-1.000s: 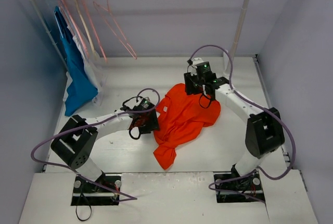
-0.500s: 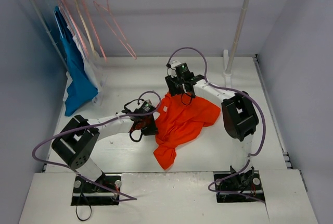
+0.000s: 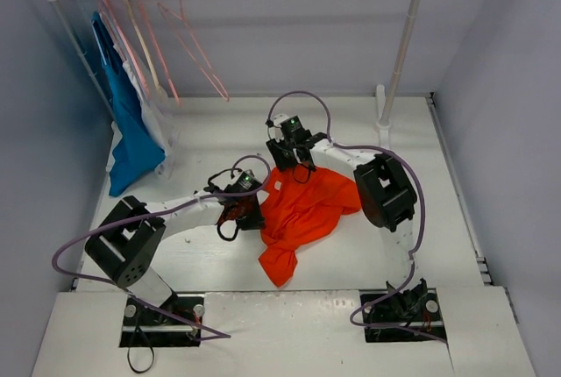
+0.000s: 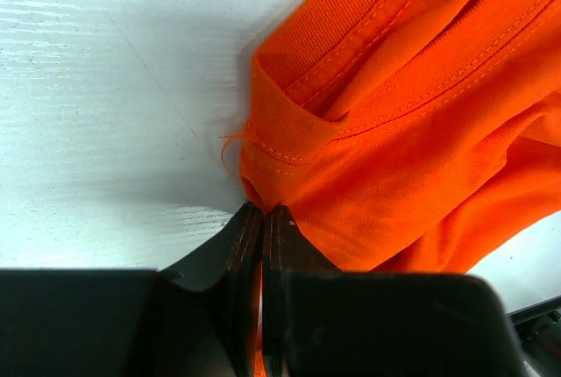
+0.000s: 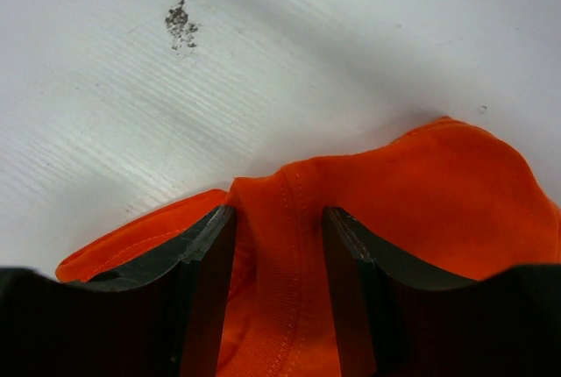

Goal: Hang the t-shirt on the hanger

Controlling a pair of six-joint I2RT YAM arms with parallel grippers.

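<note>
Well, the bright orange cloth t-shirt lies crumpled mid-table. The left gripper is clenched on its nine o'clock collar edge. The right gripper straddles the twelve o'clock neckband, jaws apart. The thin pale-pink wire hanger hangs well apart at eleven o'clock.

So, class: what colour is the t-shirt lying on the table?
The t-shirt is bright orange, clearest in the left wrist view.

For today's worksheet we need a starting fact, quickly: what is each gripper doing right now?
Left gripper: closed, pinching the edge of the t-shirt.
Right gripper: open, straddling the t-shirt's collar.
</note>
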